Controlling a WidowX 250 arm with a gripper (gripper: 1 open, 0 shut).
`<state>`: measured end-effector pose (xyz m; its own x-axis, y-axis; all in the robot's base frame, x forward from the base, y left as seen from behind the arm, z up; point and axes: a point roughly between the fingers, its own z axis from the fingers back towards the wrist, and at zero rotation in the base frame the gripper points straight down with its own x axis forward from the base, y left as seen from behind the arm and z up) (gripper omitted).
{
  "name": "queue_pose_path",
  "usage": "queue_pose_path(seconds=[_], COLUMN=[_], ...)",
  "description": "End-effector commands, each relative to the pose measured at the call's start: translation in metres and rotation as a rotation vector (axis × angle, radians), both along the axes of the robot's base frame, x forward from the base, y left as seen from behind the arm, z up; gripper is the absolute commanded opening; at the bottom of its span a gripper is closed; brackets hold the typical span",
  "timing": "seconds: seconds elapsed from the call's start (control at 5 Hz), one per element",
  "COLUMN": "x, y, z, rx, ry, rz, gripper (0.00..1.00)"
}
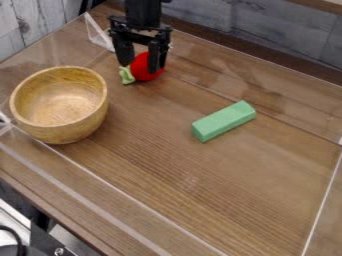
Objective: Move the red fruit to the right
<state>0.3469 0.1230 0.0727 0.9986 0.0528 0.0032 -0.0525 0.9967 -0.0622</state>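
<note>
Camera view: lower your black two-fingered gripper (pixel 140 50), fingers spread astride the round red toy fruit (pixel 147 67), upper left, keeping it centred before closing.

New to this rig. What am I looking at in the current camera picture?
One robot arm reaches in at the top of the picture; its dark two-fingered gripper hangs at the red fruit, a round toy with a green leafy cap. I can't tell whether it grips it yet. The camera is fixed on the scene, looking down at the wooden table. Also on the table: a wooden bowl toward the picture's left and a green block toward its right.
</note>
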Motion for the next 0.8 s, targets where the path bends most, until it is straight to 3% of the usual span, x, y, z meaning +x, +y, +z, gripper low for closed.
queue_pose_path(seconds=[0.0, 0.6], x=[0.0098, 0.0174], y=[0.0108, 0.013], z=[0.0176, 0.0116], rx=[0.013, 0.0], ry=[-0.072, -0.101], rz=[0.017, 0.013], gripper=[1.0, 1.0])
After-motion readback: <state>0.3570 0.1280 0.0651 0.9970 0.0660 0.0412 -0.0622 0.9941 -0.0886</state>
